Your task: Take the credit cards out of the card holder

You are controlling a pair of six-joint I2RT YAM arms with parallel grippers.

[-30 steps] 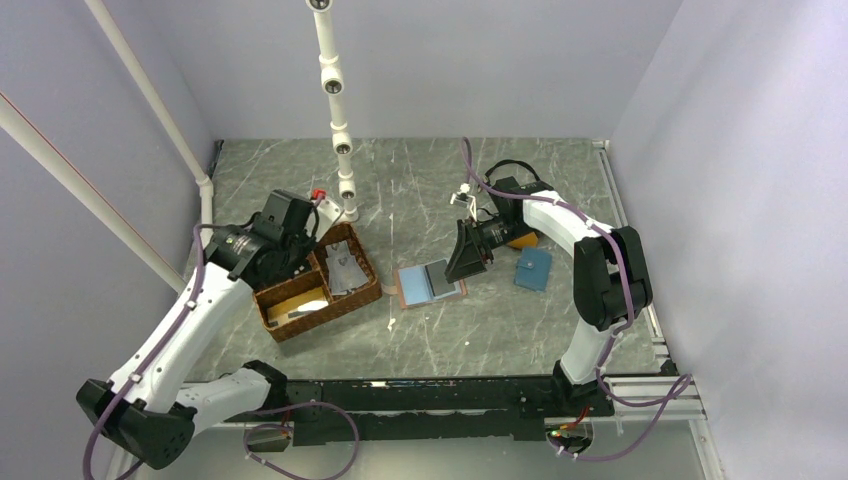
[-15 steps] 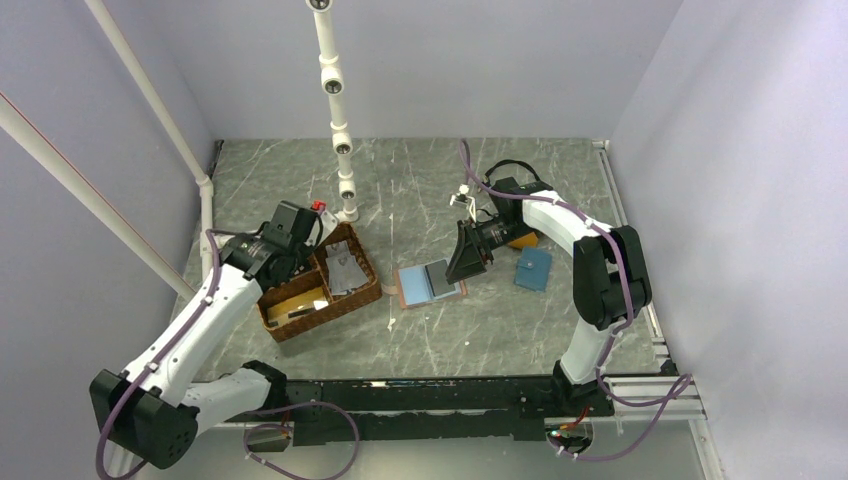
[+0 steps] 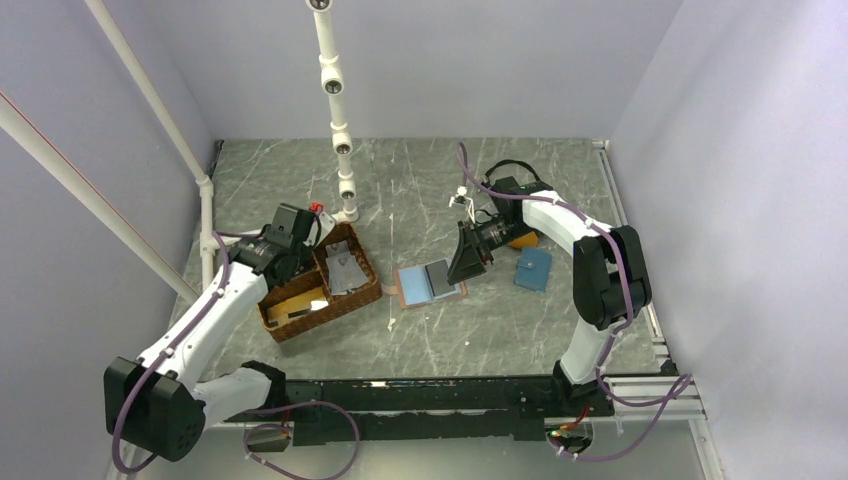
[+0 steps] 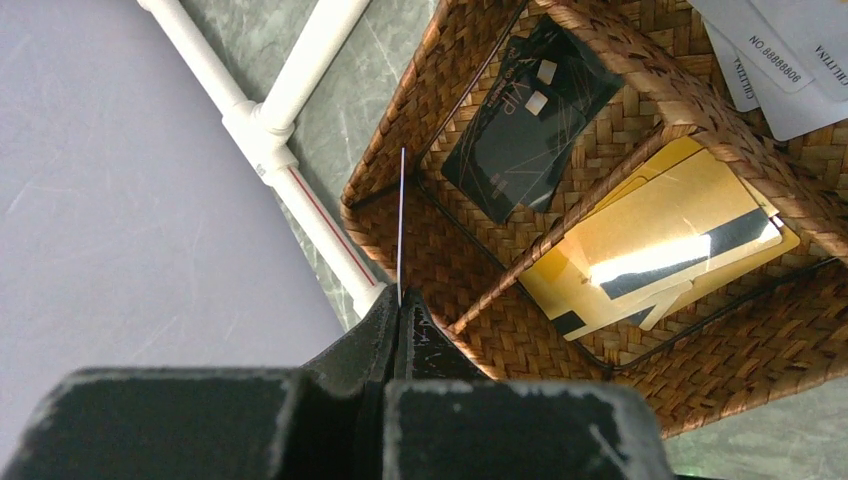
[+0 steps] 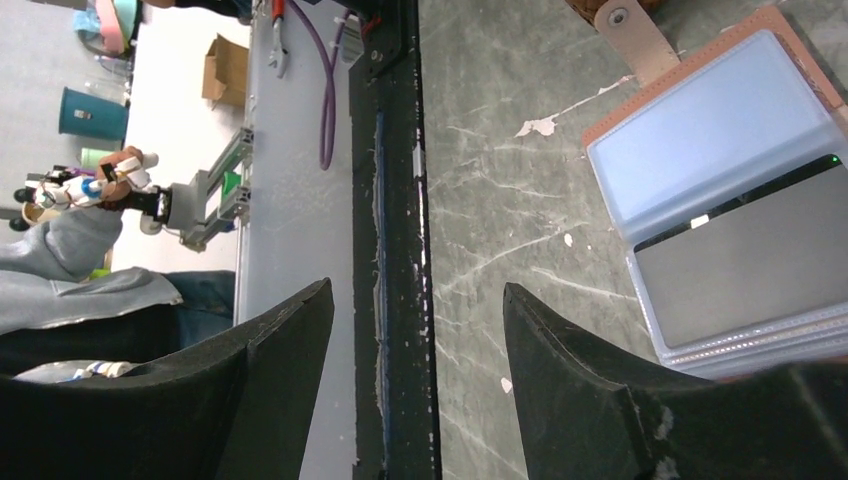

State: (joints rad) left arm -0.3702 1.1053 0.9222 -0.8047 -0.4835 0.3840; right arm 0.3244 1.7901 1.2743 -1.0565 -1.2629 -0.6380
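From above, you see the card holder (image 3: 430,283) open on the counter (image 3: 500,330), the right pincer (image 3: 466,262) at its right edge. Left wrist: the left pincer (image 4: 400,310) clamps a credit card (image 4: 401,225) edge-on over the basket (image 4: 520,325). Right wrist: jaws apart, a grey card (image 5: 750,270) pocketed in the holder.

Free tabletop (image 3: 480,325) in front of your card holder (image 3: 428,285); on your left, basket (image 3: 325,317) walls and white pipe (image 3: 338,130) close together.
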